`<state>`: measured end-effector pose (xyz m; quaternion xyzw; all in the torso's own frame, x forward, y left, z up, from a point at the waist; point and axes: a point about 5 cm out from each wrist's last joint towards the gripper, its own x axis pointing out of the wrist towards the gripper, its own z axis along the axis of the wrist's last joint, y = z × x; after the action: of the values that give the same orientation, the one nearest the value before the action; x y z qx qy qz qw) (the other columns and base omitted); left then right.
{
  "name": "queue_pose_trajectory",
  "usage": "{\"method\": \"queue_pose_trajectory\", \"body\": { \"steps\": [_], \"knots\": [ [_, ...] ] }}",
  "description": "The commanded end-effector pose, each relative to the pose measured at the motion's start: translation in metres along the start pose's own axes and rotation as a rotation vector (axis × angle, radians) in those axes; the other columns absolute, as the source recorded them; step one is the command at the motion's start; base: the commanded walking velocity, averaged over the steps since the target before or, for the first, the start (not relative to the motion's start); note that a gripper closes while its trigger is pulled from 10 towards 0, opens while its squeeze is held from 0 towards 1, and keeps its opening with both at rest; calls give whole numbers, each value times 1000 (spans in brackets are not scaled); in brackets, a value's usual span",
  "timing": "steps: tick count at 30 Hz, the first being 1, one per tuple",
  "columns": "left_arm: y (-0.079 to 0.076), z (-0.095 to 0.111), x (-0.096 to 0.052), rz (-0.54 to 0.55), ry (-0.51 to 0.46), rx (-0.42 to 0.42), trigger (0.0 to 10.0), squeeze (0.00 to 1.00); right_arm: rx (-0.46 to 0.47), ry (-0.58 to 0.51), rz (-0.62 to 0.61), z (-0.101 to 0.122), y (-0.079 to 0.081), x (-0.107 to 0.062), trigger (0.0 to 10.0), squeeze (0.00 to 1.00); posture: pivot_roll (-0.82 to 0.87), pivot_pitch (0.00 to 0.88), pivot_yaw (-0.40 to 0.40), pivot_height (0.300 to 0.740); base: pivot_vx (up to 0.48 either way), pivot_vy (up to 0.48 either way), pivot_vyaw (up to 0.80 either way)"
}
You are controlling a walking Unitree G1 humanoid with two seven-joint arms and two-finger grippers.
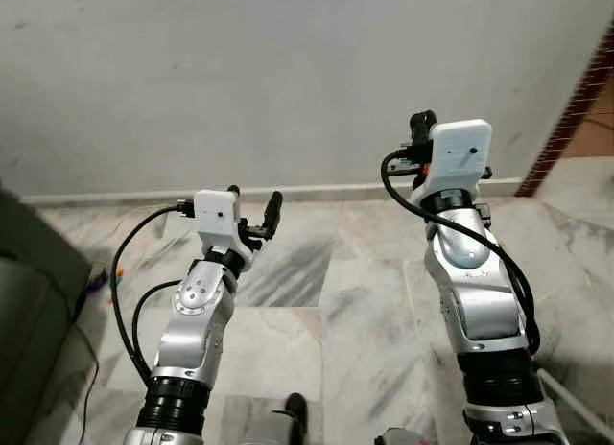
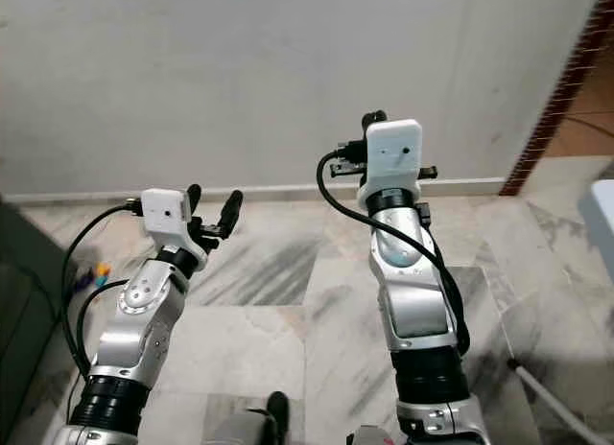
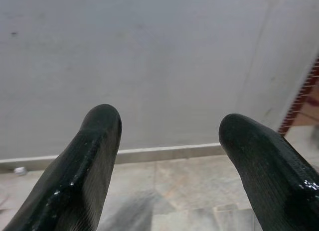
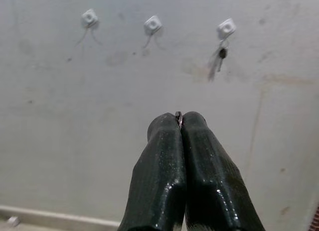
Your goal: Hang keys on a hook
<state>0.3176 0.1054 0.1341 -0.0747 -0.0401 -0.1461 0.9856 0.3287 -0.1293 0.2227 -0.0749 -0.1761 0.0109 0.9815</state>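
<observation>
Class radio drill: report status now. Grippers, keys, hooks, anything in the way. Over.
Left gripper open, empty, low. Right gripper shut on a thin metal sliver, raised toward wall. One hook already holds keys; two hooks free. Nothing in the way.

The robot has two shiny silver arms with black rings low down. Each wrist has a white box on it. Black cables loop along both arms. The left gripper point(image 2: 213, 208) and the right gripper point(image 4: 179, 122) have long black fingers with a bumpy, glossy skin.
</observation>
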Motion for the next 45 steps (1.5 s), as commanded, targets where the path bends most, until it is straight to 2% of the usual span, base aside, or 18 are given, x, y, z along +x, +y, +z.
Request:
{"method": "queue_pose_trajectory", "body": {
  "steps": [1,16,21,45],
  "knots": [
    [9,1,-2,21,3,23,10000,0,27,-12,11,3,5,0,10000,0,-69,155,95,740,0,0,0],
    [8,3,-4,-2,-16,1,10000,0,51,-32,60,5,12,1,10000,0,-56,151,87,740,0,0,0],
    [7,3,-5,-7,-17,-2,10000,0,51,-43,92,6,17,0,10000,0,-54,152,87,740,249,0,0],
    [4,1,-6,-31,-11,-5,10000,0,50,-48,112,6,21,-3,10000,0,-60,164,91,740,344,0,0]
  ]
}}
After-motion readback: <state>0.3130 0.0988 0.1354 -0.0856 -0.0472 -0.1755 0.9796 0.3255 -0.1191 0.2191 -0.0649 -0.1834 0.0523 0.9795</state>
